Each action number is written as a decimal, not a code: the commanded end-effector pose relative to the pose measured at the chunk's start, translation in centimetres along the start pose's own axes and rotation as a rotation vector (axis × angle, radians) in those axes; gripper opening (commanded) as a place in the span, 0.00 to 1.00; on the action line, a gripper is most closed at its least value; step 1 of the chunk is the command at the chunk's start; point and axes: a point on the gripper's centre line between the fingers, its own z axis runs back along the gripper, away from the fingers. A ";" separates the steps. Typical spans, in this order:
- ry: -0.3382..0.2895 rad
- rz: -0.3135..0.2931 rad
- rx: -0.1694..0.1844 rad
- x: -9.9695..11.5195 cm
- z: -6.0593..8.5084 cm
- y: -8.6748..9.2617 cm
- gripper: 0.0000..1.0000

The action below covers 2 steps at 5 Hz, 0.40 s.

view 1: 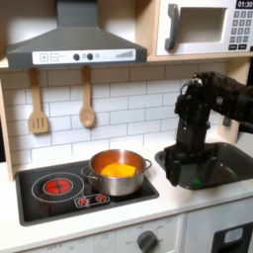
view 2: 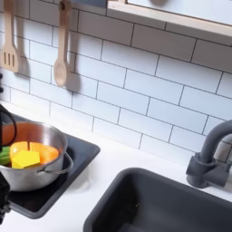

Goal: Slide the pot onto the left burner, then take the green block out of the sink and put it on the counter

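Note:
The pot (view 1: 119, 170) is shiny steel with orange-yellow pieces inside and stands on the right burner of the black cooktop (view 1: 40, 203). In the second exterior view the pot (view 2: 32, 161) sits at the lower left, and a green sliver shows among its pieces at the picture's edge. The dark grey sink (view 1: 233, 158) (view 2: 168, 204) lies to the right, with its arched faucet (view 2: 210, 154). The green block is partly in view. My black gripper (view 1: 187, 174) hangs over the left part of the sink, right of the pot. Its fingers are wide open.
The left burner (view 1: 57, 185) glows red and is bare. A spatula (view 1: 38, 104) and a wooden spoon (view 1: 87, 99) hang on the tiled wall under the hood. A microwave (view 1: 203, 28) sits at the upper right. The cream counter (view 2: 113, 163) runs between cooktop and sink.

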 end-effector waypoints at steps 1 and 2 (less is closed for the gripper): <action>0.067 0.054 -0.054 -0.6 -0.2 0.1 1.00; 0.095 0.067 -0.063 -0.8 -0.6 -0.1 1.00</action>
